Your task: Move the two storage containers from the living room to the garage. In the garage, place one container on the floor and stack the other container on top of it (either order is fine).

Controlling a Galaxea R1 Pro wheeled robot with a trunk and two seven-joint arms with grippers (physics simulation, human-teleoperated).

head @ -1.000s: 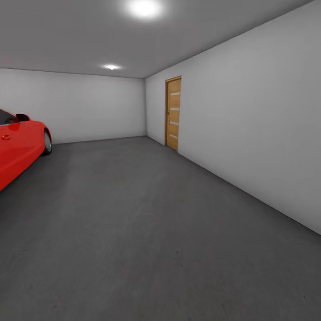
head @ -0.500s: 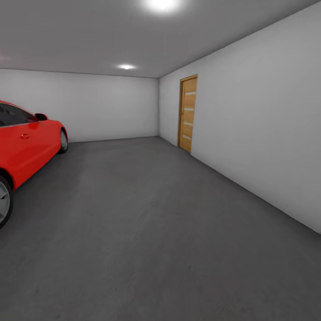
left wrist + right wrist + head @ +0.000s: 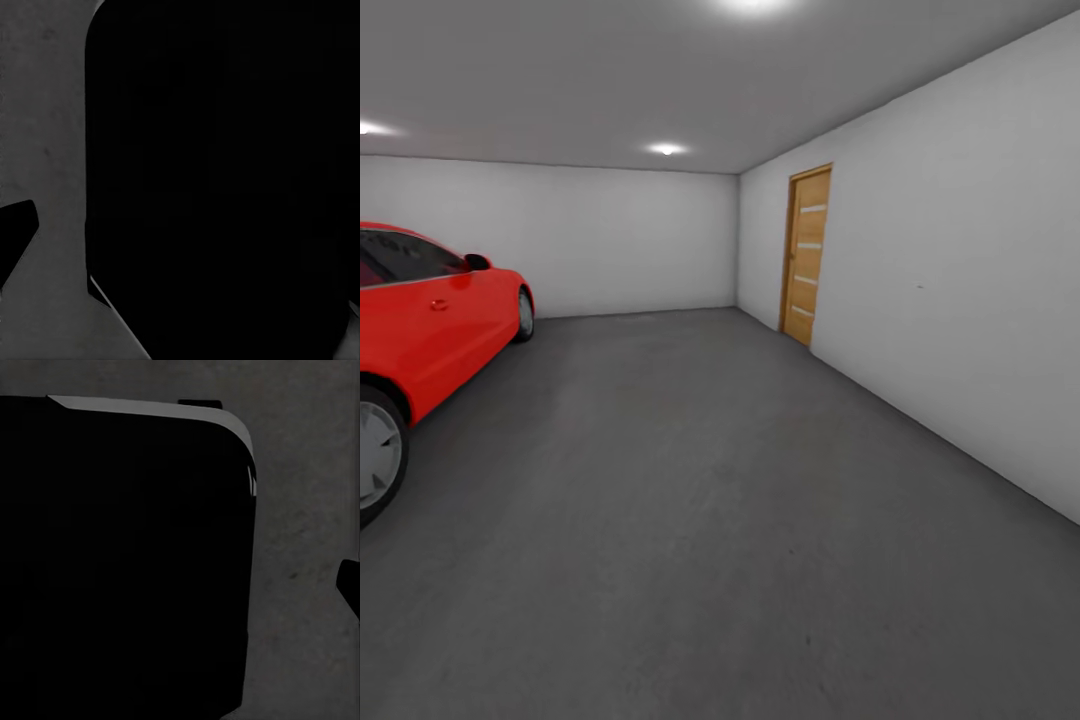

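Nearest, both wrist views look down past large black shapes onto grey floor (image 3: 307,532); what those shapes are cannot be told, nor whether either end effector is open, closed or holding anything, nor how the arms are posed. Ahead, bare floor runs through the garage. A car (image 3: 430,320) stands along its left edge, a door (image 3: 807,255) in the right wall, far wall behind. No containers can be made out. As rigid, likely light open bins, they should handle best gripped at opposite rims.

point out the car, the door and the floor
car (image 3: 445,325): head view, on its red side panel
door (image 3: 806,257): head view, middle of the wooden leaf
floor (image 3: 690,500): head view, bare grey concrete
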